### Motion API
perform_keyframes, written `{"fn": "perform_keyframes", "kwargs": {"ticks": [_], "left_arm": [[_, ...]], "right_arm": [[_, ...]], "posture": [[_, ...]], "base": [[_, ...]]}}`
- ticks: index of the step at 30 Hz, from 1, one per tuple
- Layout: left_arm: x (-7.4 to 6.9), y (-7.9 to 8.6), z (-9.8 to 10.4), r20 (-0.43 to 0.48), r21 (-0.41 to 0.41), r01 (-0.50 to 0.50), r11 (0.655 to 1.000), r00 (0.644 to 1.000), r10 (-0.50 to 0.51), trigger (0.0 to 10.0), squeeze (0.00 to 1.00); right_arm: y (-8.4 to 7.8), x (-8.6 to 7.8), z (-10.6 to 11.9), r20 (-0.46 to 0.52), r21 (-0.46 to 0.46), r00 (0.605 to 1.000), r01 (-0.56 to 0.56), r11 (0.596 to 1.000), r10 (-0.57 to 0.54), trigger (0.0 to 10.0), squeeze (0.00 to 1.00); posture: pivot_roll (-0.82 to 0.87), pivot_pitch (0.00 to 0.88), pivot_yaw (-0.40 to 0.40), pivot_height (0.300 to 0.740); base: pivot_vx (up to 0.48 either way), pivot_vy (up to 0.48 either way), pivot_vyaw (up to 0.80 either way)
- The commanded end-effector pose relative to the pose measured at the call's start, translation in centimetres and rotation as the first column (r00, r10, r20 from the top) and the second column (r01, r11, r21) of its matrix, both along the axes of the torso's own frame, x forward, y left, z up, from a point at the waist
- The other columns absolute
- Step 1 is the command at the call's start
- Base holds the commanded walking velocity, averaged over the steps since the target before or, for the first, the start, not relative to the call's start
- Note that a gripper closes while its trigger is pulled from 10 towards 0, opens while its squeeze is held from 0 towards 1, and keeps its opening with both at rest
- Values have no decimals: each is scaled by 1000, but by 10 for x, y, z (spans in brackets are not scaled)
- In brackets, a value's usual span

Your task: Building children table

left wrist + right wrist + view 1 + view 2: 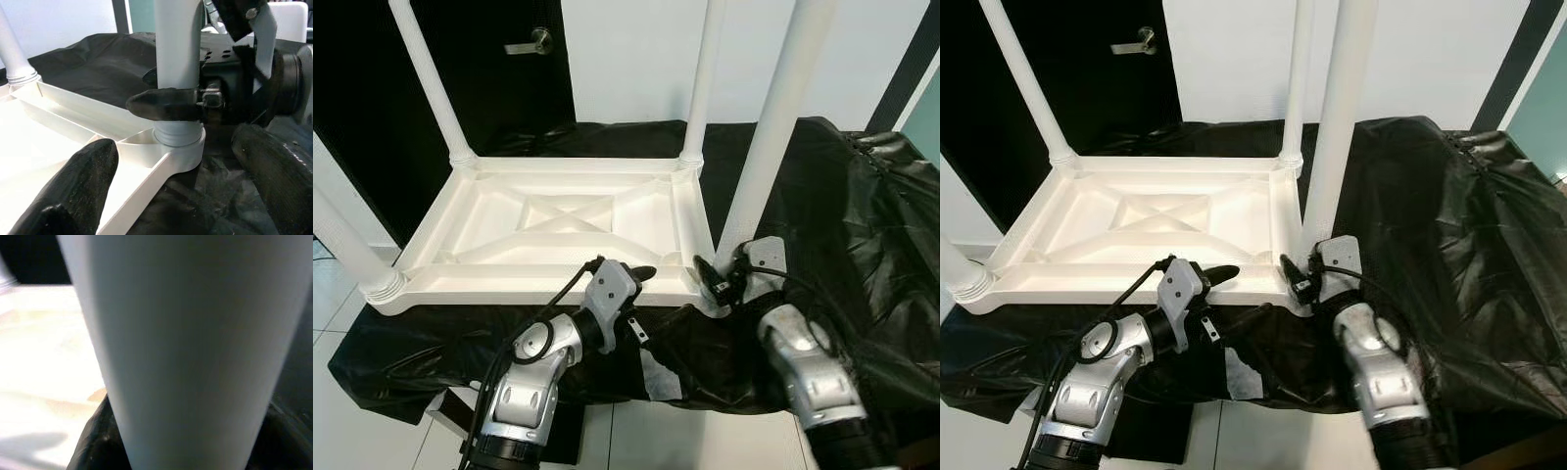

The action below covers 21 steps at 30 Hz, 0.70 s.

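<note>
A white children's table lies upside down on a black cloth, legs pointing up. Its near right leg stands in the corner socket. My right gripper is shut on this leg just above the socket; one of its black fingers crosses the leg in the left wrist view. The right wrist view shows the leg very close. My left gripper is open at the table's near rim, left of that corner, with its fingers wide apart on either side of the rim.
Three more legs stand at the far left, far right and near left corners. The black cloth is rumpled on the right. A dark door with a handle is behind. Tiled floor lies to the left.
</note>
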<state>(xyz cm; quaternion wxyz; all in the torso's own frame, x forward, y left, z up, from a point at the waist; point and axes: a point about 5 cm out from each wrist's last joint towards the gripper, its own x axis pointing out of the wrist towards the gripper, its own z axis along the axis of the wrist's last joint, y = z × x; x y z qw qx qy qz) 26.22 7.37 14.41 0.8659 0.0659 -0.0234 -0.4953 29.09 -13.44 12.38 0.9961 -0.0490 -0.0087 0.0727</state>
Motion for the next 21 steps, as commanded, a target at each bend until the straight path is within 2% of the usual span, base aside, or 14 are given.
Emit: {"fn": "perform_keyframes", "kwargs": {"ticks": [1,4,5,7,18,19,20,21], "left_arm": [[6,3,0,-1,-4,-115,993,993,115,10000,0],[6,3,0,0,-2,-114,994,994,114,10000,0],[6,3,0,0,-2,-114,994,994,114,10000,0],[6,3,0,0,-5,-115,993,993,115,10000,0],[7,4,2,5,-2,-116,993,993,116,10000,0],[7,5,2,5,-1,-118,993,993,118,10000,0],[7,5,2,5,-1,-119,993,993,119,10000,0],[7,5,2,5,-1,-119,993,993,119,10000,0]], "right_arm": [[-9,-4,-17,-84,-10,990,109,994,-110,10000,0],[-2,-5,-13,-67,27,978,201,979,-199,10000,0],[-2,-5,-13,-67,27,978,201,979,-199,10000,0],[9,-5,-7,-45,51,977,210,976,-208,10000,0],[7,-7,-3,-25,54,976,218,974,-217,10000,24],[8,-7,-1,-15,46,975,223,974,-223,10000,353],[5,-7,2,4,60,978,207,977,-207,10000,1000],[5,-7,2,4,60,978,207,977,-207,10000,1000]], "posture": [[-62,0,13,740],[-57,0,10,740],[-57,0,10,740],[-59,0,14,740],[-49,0,11,740],[-46,0,10,740],[-43,0,9,740],[-43,0,9,740]], "base": [[0,0,0],[0,0,0],[0,0,0],[0,0,0],[0,0,0],[0,0,0],[0,0,0],[0,0,0]]}}
